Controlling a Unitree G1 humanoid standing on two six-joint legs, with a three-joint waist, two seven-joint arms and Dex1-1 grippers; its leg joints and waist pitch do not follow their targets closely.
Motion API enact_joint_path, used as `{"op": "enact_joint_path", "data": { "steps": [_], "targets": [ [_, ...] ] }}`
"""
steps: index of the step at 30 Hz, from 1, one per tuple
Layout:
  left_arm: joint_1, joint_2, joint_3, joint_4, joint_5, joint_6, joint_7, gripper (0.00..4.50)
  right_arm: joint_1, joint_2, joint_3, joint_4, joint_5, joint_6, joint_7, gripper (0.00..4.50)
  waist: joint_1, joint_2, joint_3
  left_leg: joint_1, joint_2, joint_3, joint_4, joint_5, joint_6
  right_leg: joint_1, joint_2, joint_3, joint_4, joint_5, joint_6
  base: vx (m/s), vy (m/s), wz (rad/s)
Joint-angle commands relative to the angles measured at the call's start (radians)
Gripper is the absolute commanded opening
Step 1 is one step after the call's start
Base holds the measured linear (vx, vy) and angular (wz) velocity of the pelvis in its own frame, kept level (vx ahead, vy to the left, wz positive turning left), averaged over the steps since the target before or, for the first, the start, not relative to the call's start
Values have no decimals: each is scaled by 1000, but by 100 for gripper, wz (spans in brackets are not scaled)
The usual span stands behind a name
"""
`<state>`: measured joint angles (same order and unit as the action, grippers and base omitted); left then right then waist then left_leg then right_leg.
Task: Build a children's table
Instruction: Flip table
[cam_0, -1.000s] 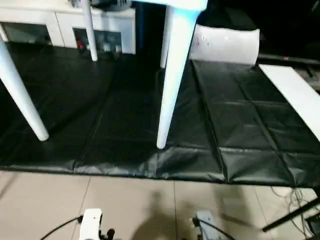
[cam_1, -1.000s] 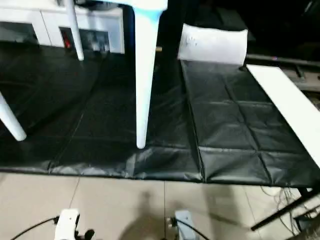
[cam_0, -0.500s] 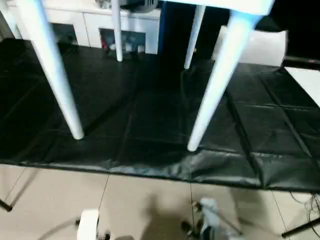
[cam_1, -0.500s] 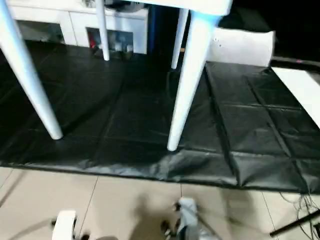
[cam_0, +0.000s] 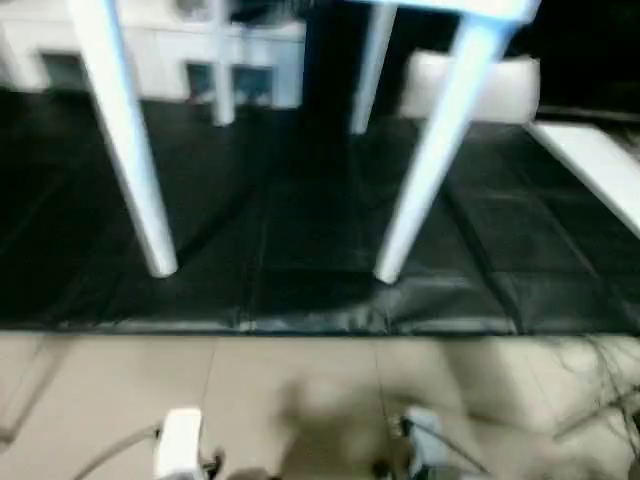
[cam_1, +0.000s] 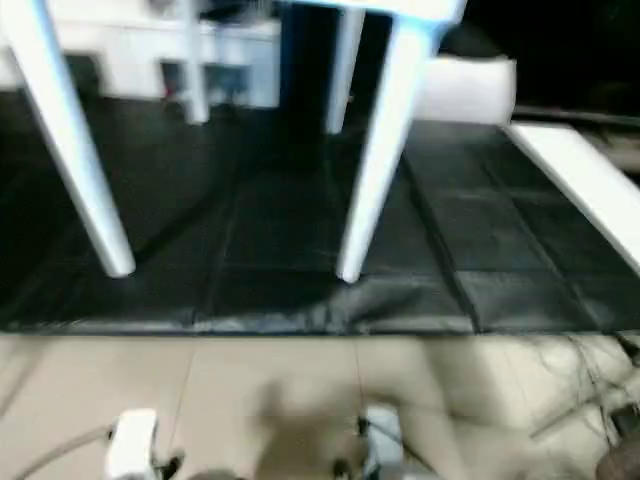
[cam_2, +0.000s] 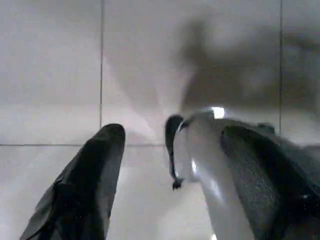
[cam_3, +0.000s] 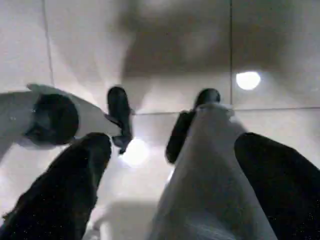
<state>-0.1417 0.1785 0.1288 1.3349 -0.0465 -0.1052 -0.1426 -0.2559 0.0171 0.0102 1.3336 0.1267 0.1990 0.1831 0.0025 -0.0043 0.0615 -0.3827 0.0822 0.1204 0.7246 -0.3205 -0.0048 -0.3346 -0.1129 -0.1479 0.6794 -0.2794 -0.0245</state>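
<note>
Head view: small white plastic children's table (cam_0: 440, 150) stands upright on its four tapered legs on the black-covered work table (cam_0: 300, 240), near its front edge; beige tiled floor (cam_0: 300, 390) below | Left wrist: left gripper (cam_2: 167, 165) spread, empty, over floor | Right wrist: right gripper (cam_3: 167, 170) spread wide, empty, over floor

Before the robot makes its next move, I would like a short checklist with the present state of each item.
1. Children's table upright on the black-covered work table: ok.
2. Four legs fitted: ok; two near feet rest on the cover.
3. Near legs away from the cover's front edge: not ok, they stand close to it.
4. Left gripper open, holding nothing: ok.
5. Right gripper open, holding nothing: ok.
6. Legs fully seated in sockets: cannot tell.
</note>
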Motion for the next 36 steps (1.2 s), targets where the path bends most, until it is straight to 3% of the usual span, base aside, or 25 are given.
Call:
{"op": "enact_joint_path", "data": {
  "steps": [1,2,3,4,5,6,7,8,9,10,12,13,14,15,17,20,22,24,25,27,28,29,32,35,36],
  "targets": [
    [-19,-10,4,-6,0,-10,-7,335,1,-25,3,7,-8,11,-7,450,-12,42,-48,21,121,-97,-282,-773,-356,-18,-9,25,-15,11,-99,-78,47,9],
    [-20,-5,6,-5,1,-10,-14,335,2,-26,3,7,-9,12,-9,450,-12,42,-48,21,121,-97,-282,-773,-356,-18,-9,25,-15,11,-99,13,-14,18],
    [-20,-1,13,-3,-2,-10,-17,335,-10,-27,-2,7,-6,20,-14,450,-6,-8,-85,30,116,-93,-218,-424,-283,1,-105,87,-95,22,-112,0,0,0],
    [-20,-1,26,-2,-11,-13,-23,335,-27,-29,-12,7,-2,33,-23,450,14,-13,-84,-11,144,-90,-185,-179,-154,40,-196,128,-123,37,-154,0,0,0],
    [-20,-1,28,-2,-13,-13,-25,335,-29,-29,-13,7,-1,35,-25,450,24,-12,-83,-22,165,-95,-168,-107,-107,48,-231,137,-140,47,-183,-43,-40,-23],
    [-21,-3,33,-2,-17,-16,-31,335,-34,-30,-18,8,0,41,-29,450,34,1,-67,-20,181,-93,-191,-118,-51,21,-194,126,-142,23,-218,-65,-32,-16],
    [-21,-3,35,-2,-19,-17,-32,335,-35,-30,-22,8,-1,43,-31,450,27,17,-59,-10,180,-78,-227,-284,-67,-3,-127,107,-122,-50,-217,-65,-32,-16],
    [-22,-4,36,0,-19,-13,-35,335,-35,-31,-25,8,-4,44,-31,450,25,31,-56,-8,174,-73,-239,-388,-99,-8,-111,104,-114,-91,-209,0,0,0],
    [-23,-5,36,1,-18,-11,-34,335,-35,-31,-25,8,-8,45,-32,450,22,17,-56,-5,161,-67,-238,-546,-143,-19,-114,112,-130,-193,-190,-53,-54,-4],
    [-23,-7,35,2,-16,-10,-34,335,-35,-31,-24,8,-15,45,-33,450,35,14,-53,12,159,-71,-215,-599,-141,-34,-153,133,-163,-343,-176,-53,-54,-4],
    [-23,-11,36,7,-15,-3,-39,335,-36,-28,-21,8,-28,47,-39,450,42,9,-46,8,174,-86,-201,-527,-107,-23,-187,149,-194,-466,-160,-23,-27,-2],
    [-47,-15,41,14,-15,24,-33,335,-38,-26,-11,8,-43,46,-39,450,41,7,-47,-1,176,-85,-215,-477,-99,-14,-170,141,-187,-449,-149,0,0,0],
    [-59,-17,43,16,-16,38,-30,335,-39,-25,-7,8,-49,46,-39,450,42,10,-49,-1,175,-81,-221,-465,-101,-16,-158,138,-179,-420,-149,0,0,0],
    [-71,-18,45,19,-17,51,-28,335,-40,-25,-3,8,-54,46,-39,450,43,13,-49,1,175,-75,-229,-461,-106,-24,-144,137,-172,-360,-157,0,0,0],
    [-98,-23,57,19,-24,62,-47,335,-45,-20,11,9,-67,50,-34,450,48,14,-50,6,175,-69,-230,-453,-112,-27,-141,138,-166,-296,-178,0,0,0],
    [-124,-25,69,16,-34,40,-92,335,-55,-16,24,10,-85,51,-36,450,48,18,-55,-6,173,-65,-238,-380,-108,-13,-136,129,-150,-180,-197,0,0,0],
    [-135,-24,61,16,-27,34,-101,335,-59,-18,33,9,-96,43,-38,450,48,16,-61,-5,175,-54,-237,-292,-88,-10,-129,124,-135,-44,-216,0,0,0],
    [-156,-21,44,17,-8,32,-100,335,-69,-23,37,4,-108,10,-48,450,46,15,-61,-6,176,-46,-237,-258,-72,-6,-129,123,-130,8,-226,0,0,0],
    [-189,-19,29,19,11,33,-96,335,-86,-32,26,-5,-110,-43,-72,450,48,23,-66,2,180,-32,-231,-195,-55,-5,-128,123,-123,91,-234,0,0,0],
    [-216,-19,26,20,18,38,-94,335,-99,-38,3,-11,-101,-68,-93,450,49,21,-70,10,180,-21,-231,-133,-33,-2,-118,118,-115,174,-244,0,0,0],
    [-261,-26,22,22,25,54,-113,335,-120,-43,-49,-13,-58,-57,-89,450,45,19,-69,13,178,-16,-235,-153,-31,-2,-110,115,-111,187,-251,0,0,0],
    [-273,-30,17,24,35,65,-127,335,-124,-43,-57,-12,-52,-41,-79,450,47,25,-71,17,177,-15,-234,-158,-30,-2,-109,114,-110,197,-254,0,0,0],
    [-287,-40,-10,32,71,107,-151,335,-124,-38,-29,-7,-75,-13,-32,450,45,22,-67,12,175,-11,-233,-203,-20,1,-121,122,-117,171,-256,0,0,0],
    [-283,-43,-22,38,84,148,-140,335,-118,-31,-20,-1,-83,8,-13,450,43,17,-71,9,178,-7,-226,-155,19,7,-128,129,-115,202,-269,0,0,0],
    [-214,-49,-39,28,89,119,-157,335,-114,-24,-14,3,-89,19,-6,450,44,19,-73,10,178,-7,-224,-136,27,8,-126,128,-113,220,-274,0,0,0]
  ]
}}
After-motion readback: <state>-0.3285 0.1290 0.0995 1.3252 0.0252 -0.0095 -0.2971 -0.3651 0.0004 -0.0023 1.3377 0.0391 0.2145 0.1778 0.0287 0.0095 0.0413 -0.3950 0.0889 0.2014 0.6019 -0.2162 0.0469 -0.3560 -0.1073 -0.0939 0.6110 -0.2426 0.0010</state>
